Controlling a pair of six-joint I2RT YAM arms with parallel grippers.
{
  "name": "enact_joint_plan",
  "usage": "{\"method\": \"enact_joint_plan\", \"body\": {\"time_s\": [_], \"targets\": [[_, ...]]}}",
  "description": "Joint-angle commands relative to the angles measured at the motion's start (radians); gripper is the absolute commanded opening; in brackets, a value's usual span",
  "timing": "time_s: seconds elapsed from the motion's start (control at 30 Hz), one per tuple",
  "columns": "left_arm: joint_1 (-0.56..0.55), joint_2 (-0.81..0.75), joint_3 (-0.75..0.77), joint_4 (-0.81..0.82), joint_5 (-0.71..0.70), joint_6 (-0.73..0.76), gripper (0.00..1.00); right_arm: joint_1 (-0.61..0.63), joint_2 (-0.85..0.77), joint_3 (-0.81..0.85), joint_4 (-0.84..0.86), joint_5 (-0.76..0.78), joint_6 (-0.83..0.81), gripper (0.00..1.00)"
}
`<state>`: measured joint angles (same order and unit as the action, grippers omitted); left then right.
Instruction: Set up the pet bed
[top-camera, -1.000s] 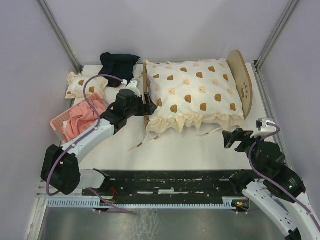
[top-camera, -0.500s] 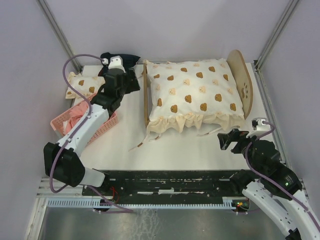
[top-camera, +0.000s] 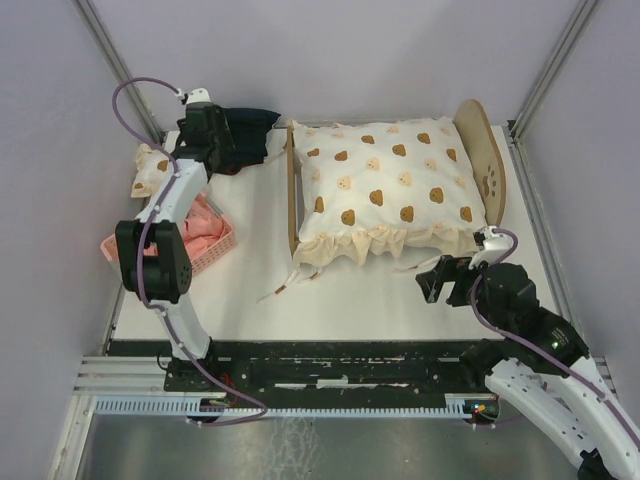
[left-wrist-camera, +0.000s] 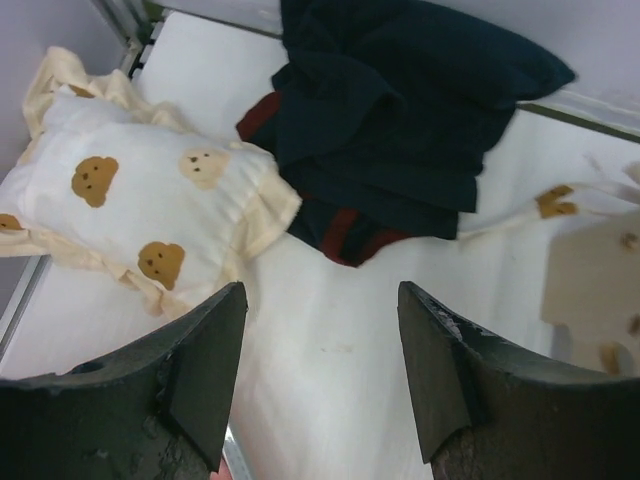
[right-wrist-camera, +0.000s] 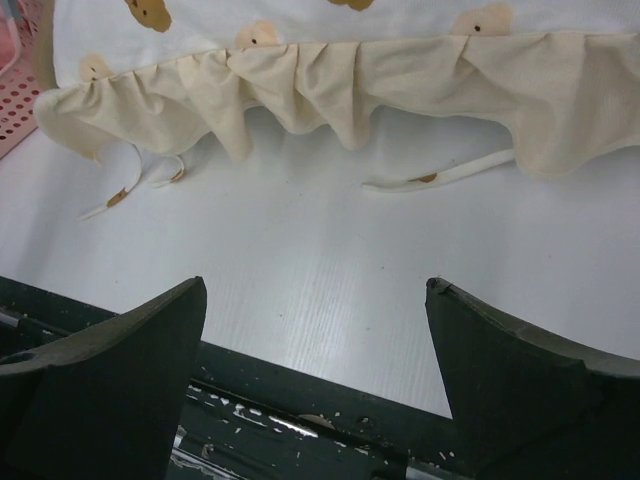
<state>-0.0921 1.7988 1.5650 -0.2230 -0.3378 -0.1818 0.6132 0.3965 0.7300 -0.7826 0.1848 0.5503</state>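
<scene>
I move my left gripper (left-wrist-camera: 320, 295), spread and empty, past the dark garment (left-wrist-camera: 400, 110), likely heading for the small bear-print pillow; right gripper (right-wrist-camera: 315, 290) waits, jaws wide apart.

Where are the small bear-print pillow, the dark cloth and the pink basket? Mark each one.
small bear-print pillow (left-wrist-camera: 140, 210), left wrist view, middle of its white face.
dark cloth (left-wrist-camera: 400, 110), left wrist view, centre of the heap.
pink basket (top-camera: 212, 252), top external view, its near wall.
</scene>
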Motion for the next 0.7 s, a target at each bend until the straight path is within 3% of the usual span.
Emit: {"method": "enact_joint_plan", "body": {"time_s": [0.0, 0.13, 0.27, 0.43, 0.57, 0.67], "targets": [[0.102, 0.125, 0.127, 0.005, 0.022, 0.025, 0.69, -0.001, 0.031, 0.041, 0.008, 0.031, -0.042, 0.99], [0.159, 0.261, 0.302, -0.070, -0.002, 0.025, 0.69, -0.001, 0.038, 0.052, 0.012, 0.050, -0.059, 0.99], [0.211, 0.356, 0.361, -0.081, -0.006, 0.003, 0.78, -0.001, 0.063, 0.060, 0.021, 0.069, -0.085, 0.99], [0.241, 0.476, 0.437, -0.132, 0.036, -0.013, 0.76, 0.000, 0.122, 0.033, 0.066, 0.090, -0.087, 0.99], [0.255, 0.590, 0.519, -0.186, 0.083, -0.053, 0.70, -0.001, 0.172, 0.027, 0.100, 0.066, -0.095, 0.99], [0.266, 0.646, 0.576, -0.227, 0.116, -0.057, 0.50, 0.000, 0.204, 0.040, 0.103, 0.071, -0.106, 0.99]]}}
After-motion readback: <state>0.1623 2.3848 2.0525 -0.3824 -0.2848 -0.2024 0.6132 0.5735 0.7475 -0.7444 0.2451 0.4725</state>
